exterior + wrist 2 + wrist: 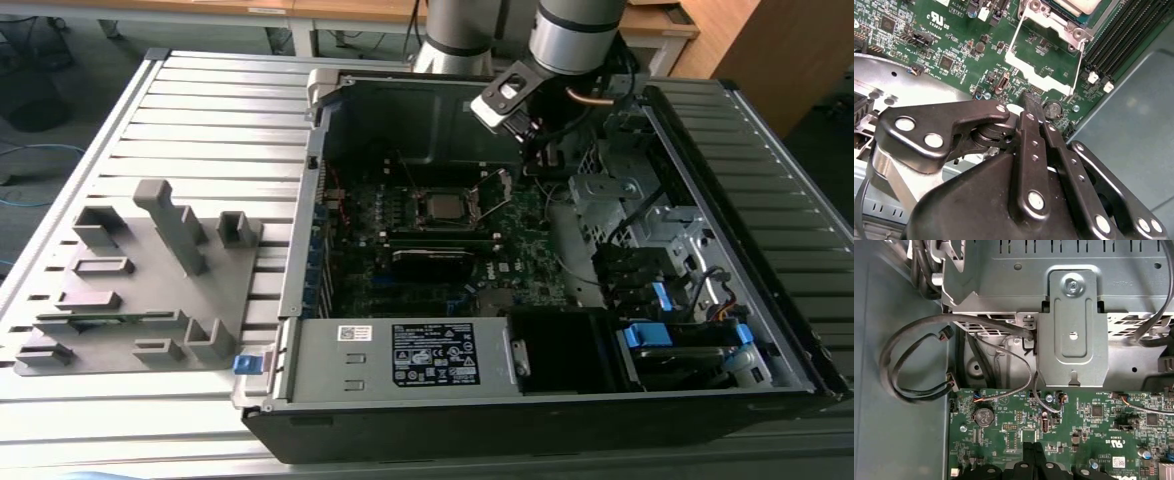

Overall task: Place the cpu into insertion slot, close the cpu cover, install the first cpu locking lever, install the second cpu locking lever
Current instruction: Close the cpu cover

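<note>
cpu: I saw it seated in the insertion slot, grey face up, on the green motherboard inside the open computer case.
cpu cover: it was swung open off the slot on its hinge. The board showed through its cut-out, and it did not lie over the chip.
locking lever: a thin wire rod ran along one edge of the cover, unlatched as far as I could tell.
gripper: its fingers were pressed together, with nothing between them that I could make out. The tip sat right at the cover's free edge, and I could not tell whether it touched.
step in hand: I judged the placing done and the closing of the cover as the work in hand. Neither lever looked installed.
what that step called for: in my judgement, a push on the free edge to tip the frame over its hinge and flat onto the chip, with the wire rod kept clear of the fingers.
</note>
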`<state>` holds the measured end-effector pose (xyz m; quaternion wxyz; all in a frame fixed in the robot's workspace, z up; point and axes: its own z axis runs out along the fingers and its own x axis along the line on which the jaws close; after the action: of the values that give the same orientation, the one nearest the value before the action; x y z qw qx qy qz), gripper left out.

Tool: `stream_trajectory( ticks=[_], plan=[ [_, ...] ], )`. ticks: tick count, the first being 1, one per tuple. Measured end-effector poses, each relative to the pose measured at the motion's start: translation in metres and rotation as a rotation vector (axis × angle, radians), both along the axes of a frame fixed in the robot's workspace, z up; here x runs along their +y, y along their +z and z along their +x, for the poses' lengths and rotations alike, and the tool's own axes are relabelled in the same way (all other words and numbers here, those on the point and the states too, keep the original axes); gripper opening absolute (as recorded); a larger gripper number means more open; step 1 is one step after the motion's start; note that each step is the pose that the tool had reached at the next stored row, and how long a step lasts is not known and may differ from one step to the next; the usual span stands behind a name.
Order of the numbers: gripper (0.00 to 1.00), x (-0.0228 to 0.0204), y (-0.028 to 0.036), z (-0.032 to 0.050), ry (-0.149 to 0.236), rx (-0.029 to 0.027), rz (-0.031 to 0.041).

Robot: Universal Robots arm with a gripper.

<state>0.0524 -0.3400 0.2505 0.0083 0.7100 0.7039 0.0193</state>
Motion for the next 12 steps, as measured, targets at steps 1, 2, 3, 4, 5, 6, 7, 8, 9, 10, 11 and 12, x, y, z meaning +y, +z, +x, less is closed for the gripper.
stream_trajectory(
  ticks=[1,2,3,4,5,6,7,8,9,10,11,12],
  plan=[
    [0.11,0.0,-0.0013,0.0001,0.0,0.0001,0.0],
    [0.11,0.0,-0.0027,0.0001,0.0,0.0001,0.0],
    [0.11,0.0,-0.004,0.0001,0.0,0.0002,-0.0001],
    [0.11,0.0,-0.0054,0.0001,0.0,0.0003,-0.0001],
    [0.11,0.0,-0.0067,0.0002,0.0,0.0003,0.0],
    [0.11,0.0,-0.0077,0.0002,0.0,0.0003,0.0],
    [0.11,0.0,-0.008,0.0002,0.0,0.0004,0.0],
    [0.11,0.0,-0.008,0.0002,0.0,0.0004,-0.0001],
    [0.11,0.0,-0.008,0.0002,0.0,0.0004,-0.0002],
    [0.11,0.0,-0.008,0.0001,0.0,0.0004,-0.0002],
    [0.11,0.0,-0.008,0.0002,0.0,0.0005,-0.0001],
    [0.11,0.0,-0.0081,0.0002,0.0,0.0004,-0.0001]
  ],
)
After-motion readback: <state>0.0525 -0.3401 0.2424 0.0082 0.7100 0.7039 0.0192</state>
